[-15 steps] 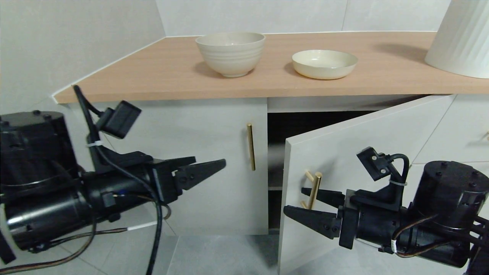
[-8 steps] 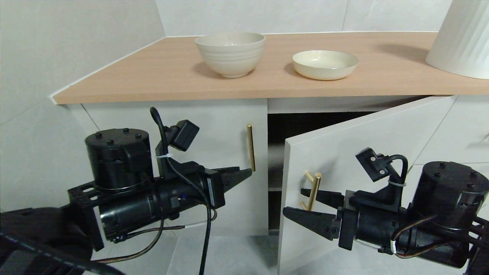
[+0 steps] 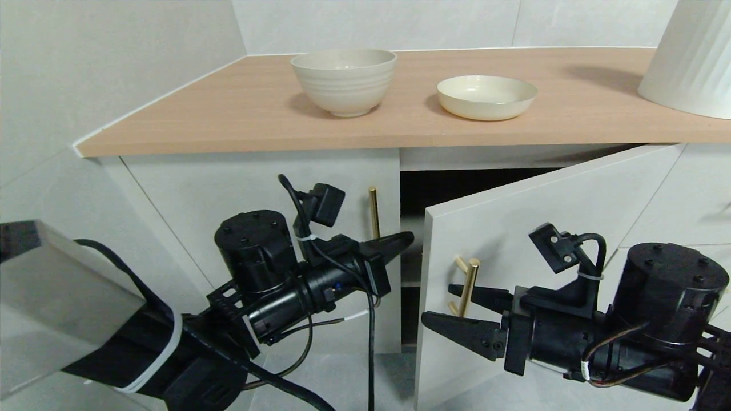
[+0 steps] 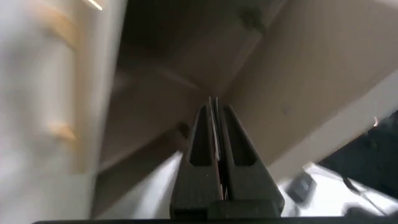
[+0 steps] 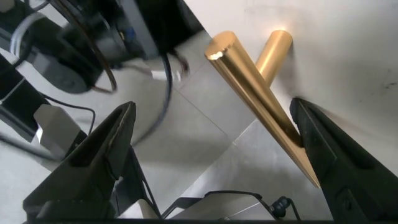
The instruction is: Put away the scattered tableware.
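Note:
A deep ribbed cream bowl (image 3: 344,80) and a shallow cream dish (image 3: 486,96) stand on the wooden countertop (image 3: 228,123). Below it, the right cabinet door (image 3: 542,228) hangs partly open. My left gripper (image 3: 406,237) is shut and empty, its tip at the dark gap between the two doors; the left wrist view has the shut gripper (image 4: 213,102) aimed into the cabinet. My right gripper (image 3: 440,304) is open, one finger on either side of the open door's brass handle (image 3: 469,278). In the right wrist view the handle (image 5: 255,74) lies between the gripper (image 5: 217,134) fingers, not clamped.
A large white ribbed container (image 3: 691,57) stands at the counter's right end. The left cabinet door (image 3: 257,188) is closed, with a vertical brass handle (image 3: 374,211). The cabinet interior (image 3: 457,182) is dark. A tiled wall runs along the left and tiled floor lies below.
My left arm has swung right and forward, its gripper closing on the way from the left door's face to the gap by the open door. The right gripper has barely moved.

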### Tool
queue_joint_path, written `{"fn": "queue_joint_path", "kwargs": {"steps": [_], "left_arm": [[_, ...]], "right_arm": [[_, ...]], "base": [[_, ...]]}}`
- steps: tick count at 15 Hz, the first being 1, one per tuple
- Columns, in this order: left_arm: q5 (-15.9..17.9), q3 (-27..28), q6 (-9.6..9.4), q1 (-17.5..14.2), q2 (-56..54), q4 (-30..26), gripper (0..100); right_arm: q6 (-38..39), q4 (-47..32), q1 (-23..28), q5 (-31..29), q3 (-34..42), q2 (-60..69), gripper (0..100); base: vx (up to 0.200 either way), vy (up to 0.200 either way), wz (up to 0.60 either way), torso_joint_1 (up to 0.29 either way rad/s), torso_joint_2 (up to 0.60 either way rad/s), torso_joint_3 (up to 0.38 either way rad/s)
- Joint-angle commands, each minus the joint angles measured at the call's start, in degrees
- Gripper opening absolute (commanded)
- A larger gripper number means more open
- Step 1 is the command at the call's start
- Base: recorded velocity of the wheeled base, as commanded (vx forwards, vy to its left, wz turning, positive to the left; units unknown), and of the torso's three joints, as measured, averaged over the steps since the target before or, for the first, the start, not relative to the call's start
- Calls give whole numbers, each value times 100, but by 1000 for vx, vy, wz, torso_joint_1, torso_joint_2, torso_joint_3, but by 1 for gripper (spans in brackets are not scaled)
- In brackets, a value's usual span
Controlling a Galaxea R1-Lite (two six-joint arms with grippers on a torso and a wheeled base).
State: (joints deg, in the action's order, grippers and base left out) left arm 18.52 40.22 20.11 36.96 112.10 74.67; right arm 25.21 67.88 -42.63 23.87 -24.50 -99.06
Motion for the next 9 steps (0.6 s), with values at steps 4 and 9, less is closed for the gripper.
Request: {"fn": "queue_joint_path", "kwargs": {"steps": [4, 9], "left_arm": [[846, 215, 1, 162, 224, 4, 0], [855, 355, 1, 364, 444, 13, 0]], "right_arm": [[-7, 6, 0, -111, -19, -61, 100], [-25, 6, 97, -585, -2, 106, 100]], "base": [[0, 0, 0, 0, 0, 0], [0, 0, 0, 0, 0, 0]]}}
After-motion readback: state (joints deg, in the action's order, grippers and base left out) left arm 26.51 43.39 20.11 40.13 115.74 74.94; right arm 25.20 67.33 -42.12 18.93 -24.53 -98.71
